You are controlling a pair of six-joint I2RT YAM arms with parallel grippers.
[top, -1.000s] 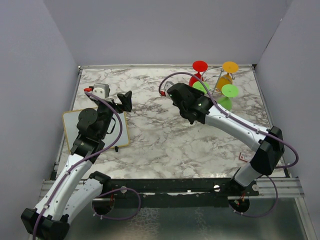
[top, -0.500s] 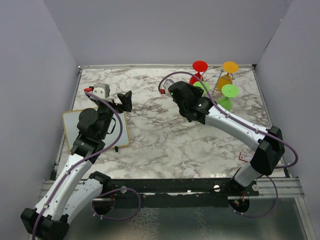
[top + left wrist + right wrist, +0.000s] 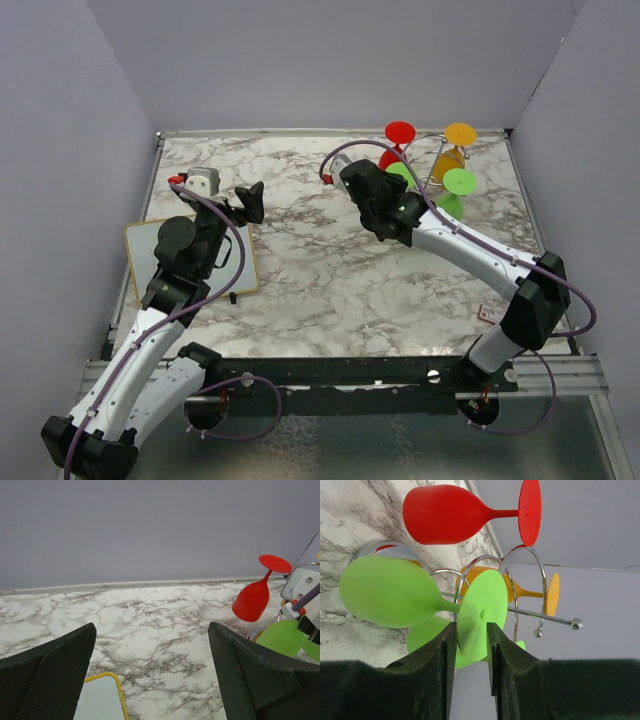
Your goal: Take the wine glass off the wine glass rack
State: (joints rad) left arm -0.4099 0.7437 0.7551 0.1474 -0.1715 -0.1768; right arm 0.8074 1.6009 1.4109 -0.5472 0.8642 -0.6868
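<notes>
The silver wire wine glass rack (image 3: pixel 431 181) stands at the table's far right with several plastic glasses hanging upside down from it. In the right wrist view a green wine glass (image 3: pixel 390 597) hangs on a wire loop (image 3: pixel 540 616). My right gripper (image 3: pixel 471 630) straddles the lower edge of its round foot (image 3: pixel 480 605) with the jaws narrowly apart, one finger on each side. In the top view the right gripper (image 3: pixel 392 185) sits against that glass's foot (image 3: pixel 403 172). My left gripper (image 3: pixel 250 200) hangs open and empty over the table's left side; it also shows in its own wrist view (image 3: pixel 150 670).
A red glass (image 3: pixel 398 135), an orange glass (image 3: pixel 458 140) and a second green glass (image 3: pixel 458 183) hang on the same rack. A yellow-rimmed white board (image 3: pixel 150 250) lies at the left under the left arm. A small item (image 3: pixel 487 314) lies near the right arm's base. Grey walls enclose the table.
My right gripper has edged slightly toward the rack and the green glass's foot. The glasses and the left arm have not moved.
</notes>
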